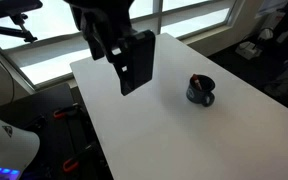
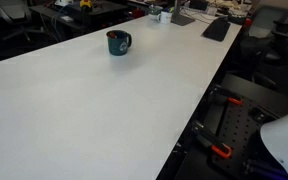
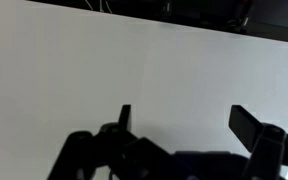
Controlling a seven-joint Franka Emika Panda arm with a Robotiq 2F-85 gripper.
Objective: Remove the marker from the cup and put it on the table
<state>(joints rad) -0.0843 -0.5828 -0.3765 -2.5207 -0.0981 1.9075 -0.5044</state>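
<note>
The cup is a squat dark mug with a side handle, upright on the white table. It stands toward the far end of the table in an exterior view. A small reddish bit at its rim may be the marker; the rest of it is hidden. My gripper hangs above the table, well to the side of the cup, and is out of frame where the cup shows at the far end. In the wrist view the gripper is open and empty, with only bare table between the jaws.
A dark keyboard and small desk items lie at the table's far end. Office chairs and desks stand beyond it. The table's long edge is beside a black robot stand with red-handled clamps. Windows run behind the arm.
</note>
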